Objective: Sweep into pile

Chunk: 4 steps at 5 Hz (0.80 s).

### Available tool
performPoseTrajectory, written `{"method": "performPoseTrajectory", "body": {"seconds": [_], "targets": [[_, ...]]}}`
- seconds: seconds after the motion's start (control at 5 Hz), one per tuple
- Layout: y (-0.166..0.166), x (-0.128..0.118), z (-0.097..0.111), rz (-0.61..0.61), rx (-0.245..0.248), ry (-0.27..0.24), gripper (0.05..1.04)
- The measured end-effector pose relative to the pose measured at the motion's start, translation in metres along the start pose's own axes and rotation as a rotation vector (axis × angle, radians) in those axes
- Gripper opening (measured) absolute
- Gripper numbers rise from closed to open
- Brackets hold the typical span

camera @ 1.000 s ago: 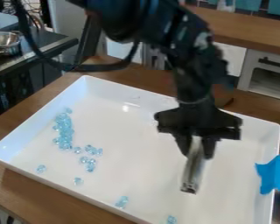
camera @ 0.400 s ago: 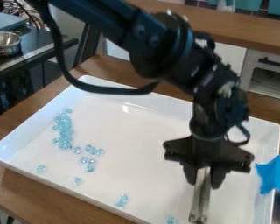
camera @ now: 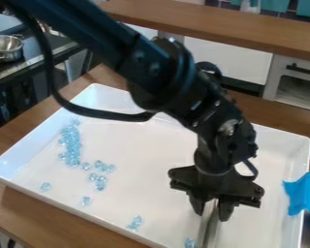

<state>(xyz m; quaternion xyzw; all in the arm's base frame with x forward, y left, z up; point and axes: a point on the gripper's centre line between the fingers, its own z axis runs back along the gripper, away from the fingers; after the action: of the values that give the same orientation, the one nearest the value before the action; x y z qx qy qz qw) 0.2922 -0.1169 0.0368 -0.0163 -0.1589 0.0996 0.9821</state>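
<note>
Holding a narrow metallic strip (camera: 209, 227), black gripper (camera: 212, 212) low over a white tray (camera: 151, 169), pale blue beads (camera: 71, 143) bunched at left, others scattered nearer.

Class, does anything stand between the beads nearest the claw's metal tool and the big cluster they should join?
Yes, but only more beads: two small groups lie near the cluster, on the way from the beads by the tool. Nothing else visible blocks the way.

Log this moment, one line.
Black two-finger hand: holds long silvery tool over white rectangular tray | clear light-blue beads: cluster at picture left, strays nearer front rim | pile: incomplete
</note>
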Motion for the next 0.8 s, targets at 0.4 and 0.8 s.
{"method": "performPoseTrajectory", "body": {"seconds": [0.4, 0.8], "targets": [[0.036, -0.002, 0.009, -0.019, 0.016, 0.037, 0.368], [0.076, 0.009, 0.005, -0.050, 0.055, 0.028, 0.368]]}}
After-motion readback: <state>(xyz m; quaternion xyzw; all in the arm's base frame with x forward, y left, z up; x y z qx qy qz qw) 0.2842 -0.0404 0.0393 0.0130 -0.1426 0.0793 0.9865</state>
